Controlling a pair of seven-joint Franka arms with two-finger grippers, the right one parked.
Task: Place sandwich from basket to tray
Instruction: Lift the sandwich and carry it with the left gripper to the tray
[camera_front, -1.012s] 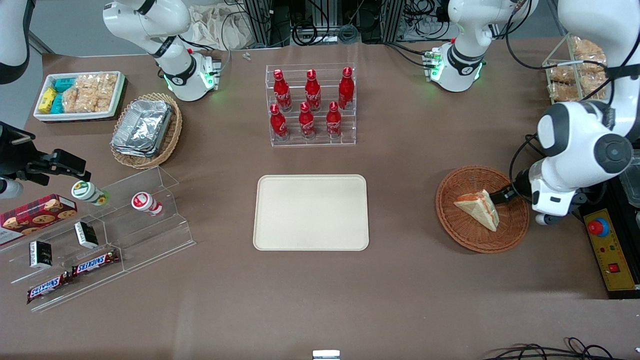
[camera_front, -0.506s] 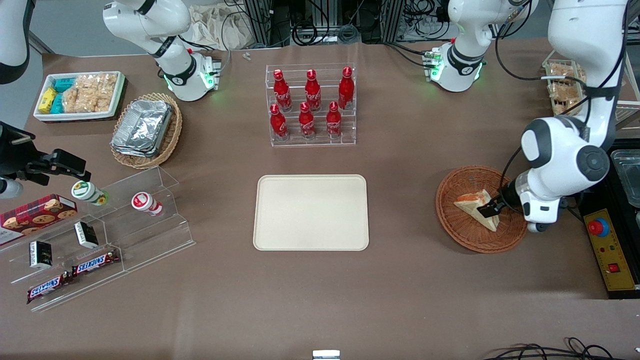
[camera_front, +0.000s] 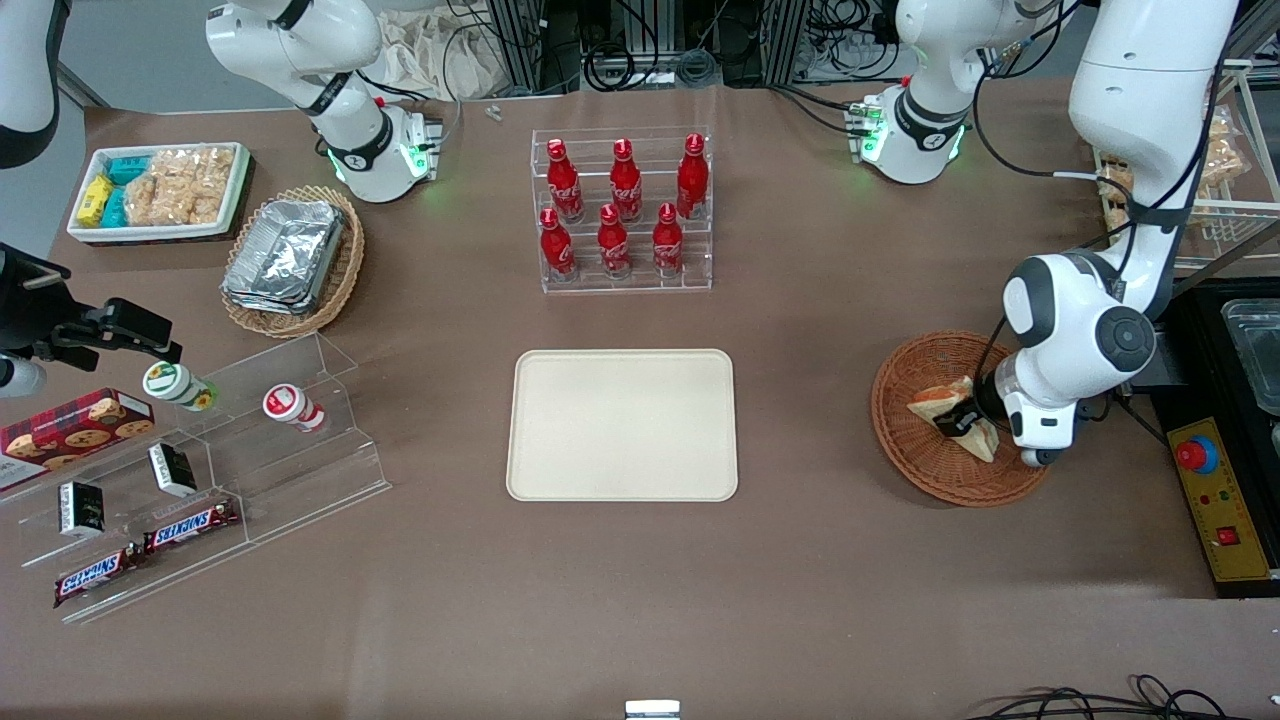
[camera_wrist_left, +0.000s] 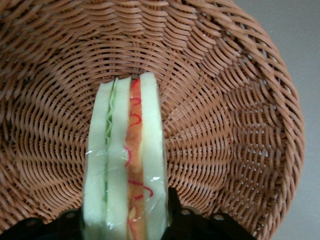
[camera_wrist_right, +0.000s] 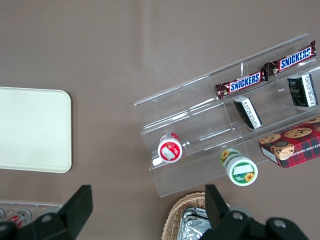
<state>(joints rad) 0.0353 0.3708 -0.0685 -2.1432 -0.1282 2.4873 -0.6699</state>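
- While my left arm reaches down toward the working arm's end of the table, the tray (camera_front: 621, 424) lies flat in the middle of the brown table (camera_front: 800, 560), with bare cloth on all four sides of its low rim.
- Farther from the front camera than the tray, the acrylic rack of red bottles (camera_front: 621, 212) stands well apart from it.
- Between the tray's rim and the basket (camera_front: 905, 440) runs an open strip of table with nothing on it.
- My sandwich (camera_wrist_left: 125, 160) sits inside the basket, standing on edge with its striped cut face of white bread, green and red-orange filling toward my wrist camera.
- My gripper (camera_front: 962, 420) is down inside the basket, at about the middle of the sandwich's length, nearer the basket's middle than its woven wall.
- My fingers (camera_wrist_left: 172, 207) stand apart with the sandwich between them, one dark pad against each outer bread face; they look closed onto it, though the wrist view shows only their tips, so how firmly I cannot tell.
- Just beside the basket, at the table's edge, sits the yellow control box with its red button (camera_front: 1197, 455).
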